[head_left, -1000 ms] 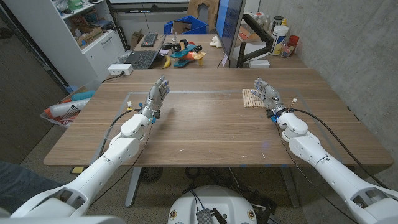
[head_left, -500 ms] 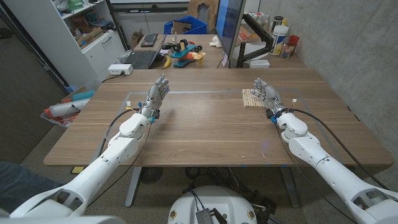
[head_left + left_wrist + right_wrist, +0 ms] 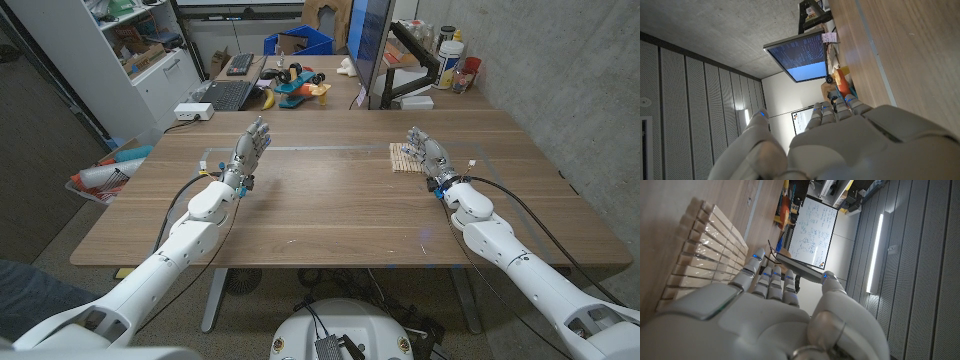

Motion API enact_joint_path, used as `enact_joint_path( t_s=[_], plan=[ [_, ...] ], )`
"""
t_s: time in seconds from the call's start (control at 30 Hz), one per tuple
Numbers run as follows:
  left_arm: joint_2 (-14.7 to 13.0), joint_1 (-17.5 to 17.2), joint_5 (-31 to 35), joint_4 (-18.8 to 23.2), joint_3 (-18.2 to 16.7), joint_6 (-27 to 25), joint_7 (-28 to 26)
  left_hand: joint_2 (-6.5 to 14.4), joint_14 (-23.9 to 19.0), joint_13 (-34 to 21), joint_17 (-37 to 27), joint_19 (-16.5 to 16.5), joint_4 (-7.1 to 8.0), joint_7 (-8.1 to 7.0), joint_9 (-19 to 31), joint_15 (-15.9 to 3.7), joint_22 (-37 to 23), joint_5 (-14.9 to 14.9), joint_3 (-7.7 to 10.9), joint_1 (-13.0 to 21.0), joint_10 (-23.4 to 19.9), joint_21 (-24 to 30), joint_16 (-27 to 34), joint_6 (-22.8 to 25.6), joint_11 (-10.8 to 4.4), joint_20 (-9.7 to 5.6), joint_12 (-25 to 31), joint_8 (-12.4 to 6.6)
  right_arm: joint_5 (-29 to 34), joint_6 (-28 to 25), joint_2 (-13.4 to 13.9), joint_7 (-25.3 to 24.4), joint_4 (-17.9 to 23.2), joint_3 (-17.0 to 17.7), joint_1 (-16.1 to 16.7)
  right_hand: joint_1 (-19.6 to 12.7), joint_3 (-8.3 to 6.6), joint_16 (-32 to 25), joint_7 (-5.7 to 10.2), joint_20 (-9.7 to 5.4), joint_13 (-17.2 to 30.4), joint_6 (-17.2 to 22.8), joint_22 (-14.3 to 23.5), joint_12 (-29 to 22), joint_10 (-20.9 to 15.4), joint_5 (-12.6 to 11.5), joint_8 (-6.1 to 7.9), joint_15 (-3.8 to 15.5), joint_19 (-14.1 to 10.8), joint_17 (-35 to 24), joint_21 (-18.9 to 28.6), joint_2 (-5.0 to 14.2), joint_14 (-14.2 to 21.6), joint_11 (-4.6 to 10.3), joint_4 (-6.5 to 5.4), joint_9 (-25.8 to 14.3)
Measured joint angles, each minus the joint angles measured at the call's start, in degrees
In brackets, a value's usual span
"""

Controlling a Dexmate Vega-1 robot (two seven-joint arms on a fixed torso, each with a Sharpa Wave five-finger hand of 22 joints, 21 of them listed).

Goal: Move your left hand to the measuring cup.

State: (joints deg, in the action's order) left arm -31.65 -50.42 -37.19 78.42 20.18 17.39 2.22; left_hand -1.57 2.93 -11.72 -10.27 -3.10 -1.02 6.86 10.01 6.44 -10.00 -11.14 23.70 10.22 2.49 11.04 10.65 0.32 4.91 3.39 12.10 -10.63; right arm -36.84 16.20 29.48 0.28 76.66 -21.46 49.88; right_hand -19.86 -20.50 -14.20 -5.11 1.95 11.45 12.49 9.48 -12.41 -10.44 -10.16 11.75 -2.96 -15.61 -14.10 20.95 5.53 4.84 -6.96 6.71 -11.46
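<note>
Left hand (image 3: 252,143) raised, seemingly empty

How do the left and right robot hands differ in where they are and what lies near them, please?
The left robot hand stands over bare wood near the table's far left, while the right robot hand sits beside the slatted wooden mat. Both are open, fingers apart, holding nothing.

Left hand (image 3: 252,143) open, fingers extended, raised over table's left-far area.
</note>
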Motion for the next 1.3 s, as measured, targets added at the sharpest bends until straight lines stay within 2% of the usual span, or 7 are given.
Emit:
enact_joint_path(
  t_s=[0.77,1.3],
  plan=[
    [-2.1,-1.6,0.5,2.2,-1.2,1.7,0.7,0.5,-0.2,0.0,0.0,0.0,-0.25,-0.21,0.0,0.19,0.0,0.0,0.25,0.5,-0.3,0.0,0.0,0.2,0.30,0.00,0.2,0.00,0.6,-0.7,-0.3,-0.3,-0.5,-0.7,-0.5,0.0,0.00,0.0,0.00,0.00,0.0,0.0,0.0,0.0,-0.2,0.0,0.00,0.00,0.0,0.0,-0.4,0.00,0.0,0.21,0.00,0.0],
    [-4.0,-4.2,0.8,4.9,-2.7,3.5,0.5,0.7,-0.5,0.0,0.0,0.0,-0.66,0.11,0.0,-0.12,0.0,0.0,0.16,0.7,-0.3,0.0,0.0,0.5,0.30,0.00,0.2,0.00,1.0,-0.8,-0.8,-0.5,-1.3,-1.1,-0.9,0.0,0.25,0.0,0.00,-0.21,0.0,0.0,0.0,0.0,-0.4,0.0,0.00,0.01,-0.2,0.3,-0.9,0.00,0.0,-0.01,0.24,0.0]
  ],
)
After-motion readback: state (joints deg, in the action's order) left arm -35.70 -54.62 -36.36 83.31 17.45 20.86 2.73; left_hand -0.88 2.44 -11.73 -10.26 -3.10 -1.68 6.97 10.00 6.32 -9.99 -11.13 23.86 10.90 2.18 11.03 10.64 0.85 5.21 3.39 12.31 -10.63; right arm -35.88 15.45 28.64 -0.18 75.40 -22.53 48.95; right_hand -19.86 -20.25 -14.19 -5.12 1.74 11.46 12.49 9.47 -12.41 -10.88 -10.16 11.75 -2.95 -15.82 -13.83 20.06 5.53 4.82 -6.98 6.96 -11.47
